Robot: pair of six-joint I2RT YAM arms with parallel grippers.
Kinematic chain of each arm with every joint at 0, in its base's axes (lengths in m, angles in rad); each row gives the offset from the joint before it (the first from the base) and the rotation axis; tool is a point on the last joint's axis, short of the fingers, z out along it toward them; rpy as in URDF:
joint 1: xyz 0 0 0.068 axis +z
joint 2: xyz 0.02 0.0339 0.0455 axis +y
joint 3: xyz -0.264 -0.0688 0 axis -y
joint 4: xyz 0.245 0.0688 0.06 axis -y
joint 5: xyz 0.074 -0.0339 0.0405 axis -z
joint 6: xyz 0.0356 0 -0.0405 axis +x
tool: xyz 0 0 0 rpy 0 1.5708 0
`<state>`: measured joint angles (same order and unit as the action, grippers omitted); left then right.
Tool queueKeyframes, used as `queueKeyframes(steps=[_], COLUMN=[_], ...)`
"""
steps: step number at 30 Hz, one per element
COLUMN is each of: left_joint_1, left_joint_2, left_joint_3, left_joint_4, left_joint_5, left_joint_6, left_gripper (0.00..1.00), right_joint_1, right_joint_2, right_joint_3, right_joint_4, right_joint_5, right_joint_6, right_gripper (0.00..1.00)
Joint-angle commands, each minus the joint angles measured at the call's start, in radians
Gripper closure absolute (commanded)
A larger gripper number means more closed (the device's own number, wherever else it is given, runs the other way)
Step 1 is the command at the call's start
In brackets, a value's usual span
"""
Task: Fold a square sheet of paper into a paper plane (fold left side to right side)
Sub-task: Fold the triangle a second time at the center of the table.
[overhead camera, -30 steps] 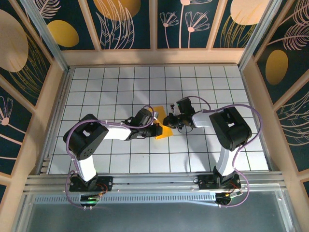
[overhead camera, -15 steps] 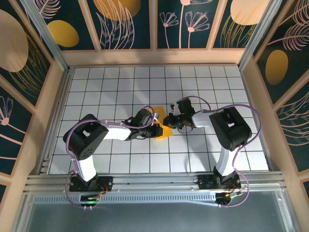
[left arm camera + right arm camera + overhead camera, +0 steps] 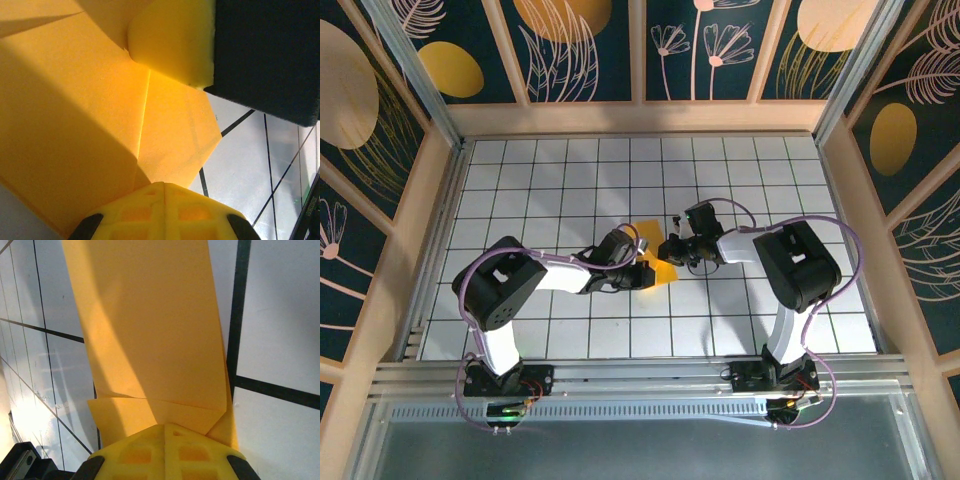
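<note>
Now: paper (image 3: 664, 272) partly folded, flat at table (image 3: 570, 180) centre. Left gripper (image 3: 644, 270) on paper's left edge, right gripper (image 3: 669, 250) on its right edge. Both finger pairs pressed together, tips down, likely pinning and creasing fold, not pinching sheet.

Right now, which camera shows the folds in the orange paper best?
The left wrist view: the paper is close, with a sharp crease and a pointed flap lit clearly. The right wrist view gives a long flat strip with overlapped layers. The top external view catches small patches, mostly covered.
</note>
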<state>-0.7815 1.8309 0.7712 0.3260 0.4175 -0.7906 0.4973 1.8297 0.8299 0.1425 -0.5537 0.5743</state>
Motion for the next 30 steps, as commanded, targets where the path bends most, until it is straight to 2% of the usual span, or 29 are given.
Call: queueKeyframes(steps=[1, 19, 27, 30], left_joint_1=[-0.014, -0.065, -0.061, -0.032], left_joint_2=[0.028, -0.066, -0.229, -0.291], left_joint_3=[-0.027, -0.147, -0.169, -0.17], left_joint_4=[-0.019, -0.03, -0.028, -0.042], left_joint_5=[-0.005, -0.038, -0.138, -0.158], left_joint_6=[-0.005, -0.042, -0.048, -0.044], left_gripper=[1.0, 1.0, 0.99, 0.89], right_joint_1=[0.008, 0.006, 0.007, 0.007], right_joint_2=[0.04, 0.034, -0.038, -0.109], right_joint_3=[-0.005, -0.003, -0.004, -0.019], right_joint_4=[-0.086, -0.089, -0.023, 0.01], right_joint_5=[0.069, 0.068, -0.005, 0.01], right_joint_6=[-0.031, -0.037, -0.017, -0.006], right_gripper=[1.0, 1.0, 0.99, 0.82])
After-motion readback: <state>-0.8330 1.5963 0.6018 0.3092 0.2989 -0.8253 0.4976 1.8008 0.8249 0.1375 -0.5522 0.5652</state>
